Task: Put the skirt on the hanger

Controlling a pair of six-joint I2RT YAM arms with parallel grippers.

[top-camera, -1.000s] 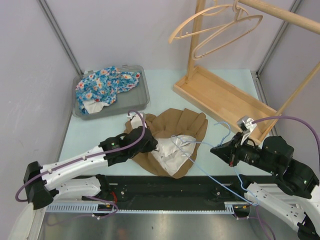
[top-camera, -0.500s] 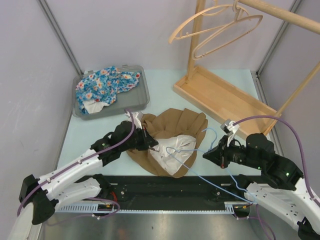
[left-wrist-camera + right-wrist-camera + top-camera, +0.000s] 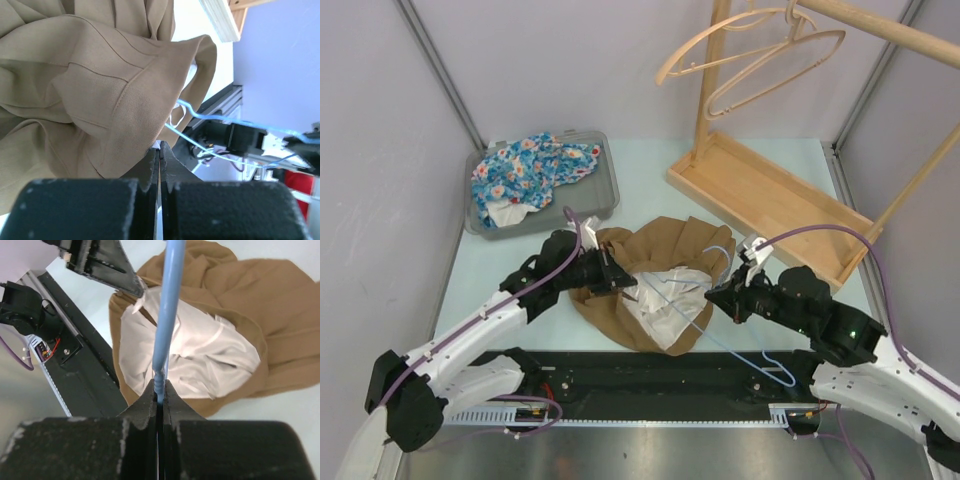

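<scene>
The tan skirt (image 3: 675,255) with white lining lies bunched at the table's middle. My left gripper (image 3: 626,284) is shut on the skirt's edge and holds it up; the left wrist view shows the fabric (image 3: 100,90) pinched at my gripper (image 3: 159,149). My right gripper (image 3: 720,297) is shut on the thin blue wire hanger (image 3: 778,372), right of the skirt. In the right wrist view my gripper (image 3: 160,389) clamps the hanger (image 3: 169,315), which points over the white lining (image 3: 200,355) toward the left gripper's fingers (image 3: 107,265).
A grey tray (image 3: 610,190) with a floral cloth (image 3: 530,170) sits at the back left. A wooden rack (image 3: 760,190) with wooden hangers (image 3: 750,50) stands at the back right. A black rail (image 3: 650,372) runs along the near edge.
My right gripper has moved left with the blue hanger, up to the skirt. My left gripper has turned in place, holding the skirt's edge.
</scene>
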